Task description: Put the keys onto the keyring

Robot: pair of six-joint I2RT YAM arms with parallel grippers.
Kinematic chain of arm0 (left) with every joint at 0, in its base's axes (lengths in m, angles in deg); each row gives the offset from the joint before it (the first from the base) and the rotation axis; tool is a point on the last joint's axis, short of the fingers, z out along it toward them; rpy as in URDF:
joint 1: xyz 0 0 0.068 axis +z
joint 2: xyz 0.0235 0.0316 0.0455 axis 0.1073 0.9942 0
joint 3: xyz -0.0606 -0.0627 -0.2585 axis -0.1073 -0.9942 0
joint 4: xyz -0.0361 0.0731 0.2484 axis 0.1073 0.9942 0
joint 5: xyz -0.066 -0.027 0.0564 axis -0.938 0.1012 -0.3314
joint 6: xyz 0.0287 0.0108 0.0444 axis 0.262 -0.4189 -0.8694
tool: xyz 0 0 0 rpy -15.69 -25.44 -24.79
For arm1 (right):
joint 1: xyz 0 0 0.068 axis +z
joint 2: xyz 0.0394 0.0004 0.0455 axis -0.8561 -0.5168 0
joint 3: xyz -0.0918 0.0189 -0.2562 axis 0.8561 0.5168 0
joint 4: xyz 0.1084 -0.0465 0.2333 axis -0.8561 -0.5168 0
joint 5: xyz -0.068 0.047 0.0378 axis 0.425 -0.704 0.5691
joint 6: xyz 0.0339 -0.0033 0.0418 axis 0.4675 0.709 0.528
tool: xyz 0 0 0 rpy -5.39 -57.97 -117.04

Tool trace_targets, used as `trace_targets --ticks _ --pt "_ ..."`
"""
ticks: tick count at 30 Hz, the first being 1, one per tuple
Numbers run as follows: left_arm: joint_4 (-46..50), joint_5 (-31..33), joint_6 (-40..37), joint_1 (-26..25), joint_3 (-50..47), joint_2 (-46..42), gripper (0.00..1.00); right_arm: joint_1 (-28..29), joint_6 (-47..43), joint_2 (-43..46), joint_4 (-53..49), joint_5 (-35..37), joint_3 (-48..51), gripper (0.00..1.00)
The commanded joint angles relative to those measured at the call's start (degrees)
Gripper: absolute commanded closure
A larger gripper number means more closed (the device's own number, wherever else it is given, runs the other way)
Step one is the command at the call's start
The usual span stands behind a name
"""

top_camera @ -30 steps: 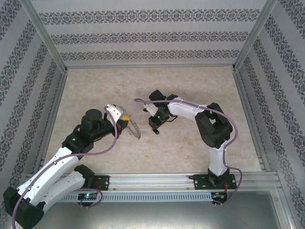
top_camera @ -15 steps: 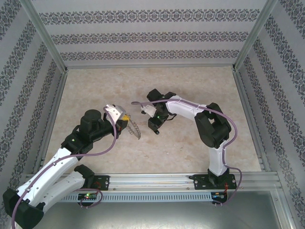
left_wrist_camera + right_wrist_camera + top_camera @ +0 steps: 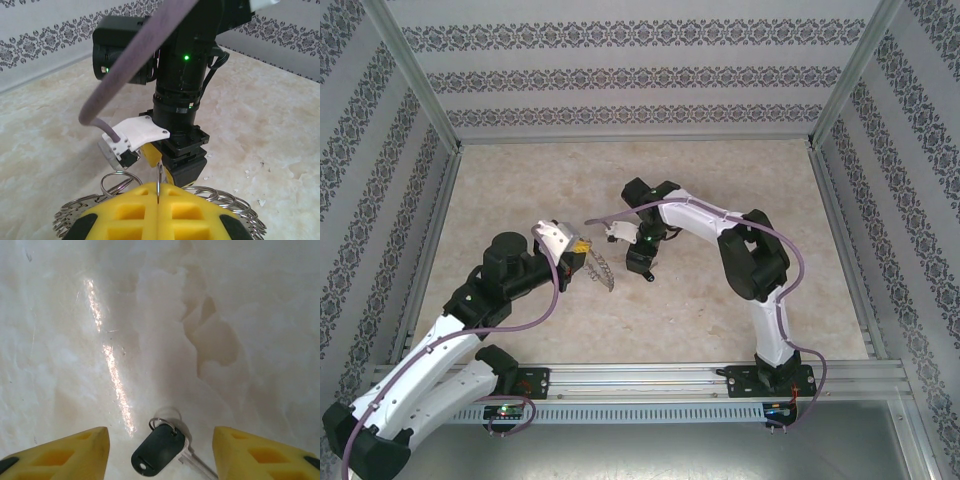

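Black-headed key point(image 3: 156, 449) lies flat on the table point(image 3: 225, 315), with a small split ring point(image 3: 163, 423) through its head. It sits between the right gripper point(image 3: 160, 437) fingers point(image 3: 75, 452) and touches neither.

That's the change. A second ago those jaws were nearly together; now they stand well apart, and the right arm has swung a little toward the left arm. The right gripper carries nothing. My read: either it just let the key go, or it's opening for a fresh pick. Can't tell which. Either way, this key isn't on the ring yet.

Bunch of small metal rings is held up by the left gripper point(image 3: 158, 200), pads clamped tight on the thin keyring loop point(image 3: 159, 172). No change there. The right gripper is just beside the bunch, pointing down at the table.

The next move likely needs a clean grip on the key's head that leaves the split ring free. The key is thin and flat on the table, so it could skid when pinched.
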Motion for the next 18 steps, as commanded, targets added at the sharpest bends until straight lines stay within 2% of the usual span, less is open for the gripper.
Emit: trace_targets --ticks 1,7,18 --pt "1.29 -0.07 0.3 0.58 1.44 -1.35 1.0 -0.87 -6.06 -1.29 -2.14 -1.92 -0.71 0.48" --pt "3.44 0.08 0.14 0.59 1.88 -2.13 1.0 -1.03 -8.11 -3.15 -2.37 -1.83 -1.65 0.52" --pt "3.41 0.23 -0.05 0.58 2.13 -1.88 1.0 -0.71 -9.22 -6.65 -3.76 0.03 -3.94 0.52"
